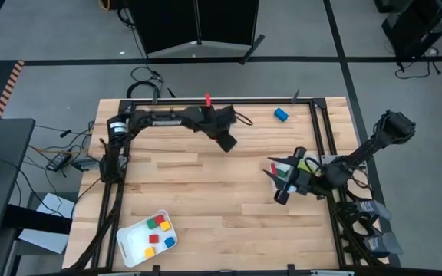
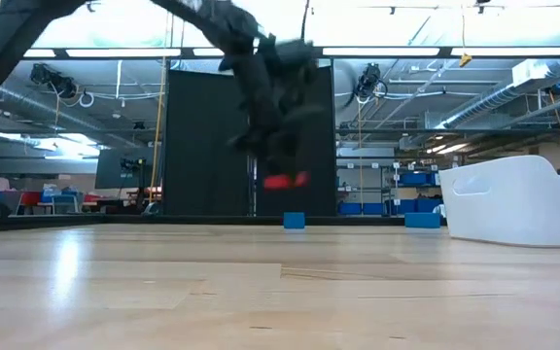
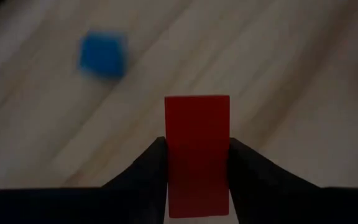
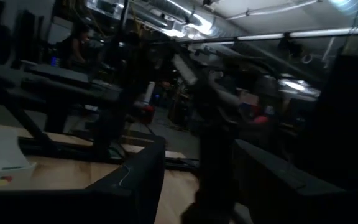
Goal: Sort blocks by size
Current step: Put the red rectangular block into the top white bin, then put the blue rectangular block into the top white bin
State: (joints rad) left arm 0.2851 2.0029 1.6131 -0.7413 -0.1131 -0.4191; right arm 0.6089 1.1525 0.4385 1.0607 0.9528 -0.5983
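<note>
My left gripper (image 1: 227, 140) is over the far middle of the table, shut on a red block (image 3: 197, 118). The block also shows in the low view (image 2: 285, 180), hanging under the gripper above the table. A blue block (image 1: 281, 115) lies flat on the table at the far right, and another shows beyond the red block in the left wrist view (image 3: 103, 55). My right gripper (image 1: 276, 182) is open and empty at the table's right, its fingers level and pointing toward the table's left. My left gripper pinches the red block between its two fingers, by two opposite long sides (image 3: 170, 155). The fingers come from above, pointing down at the table. The block's free end sticks out past the fingertips, and the block is lifted clear of the table.
A white tray (image 1: 129, 244) stands at the near left with several small red, green, yellow and blue blocks in it; another tray shows at the right of the low view (image 2: 523, 199). Bare wood lies across the table's middle.
</note>
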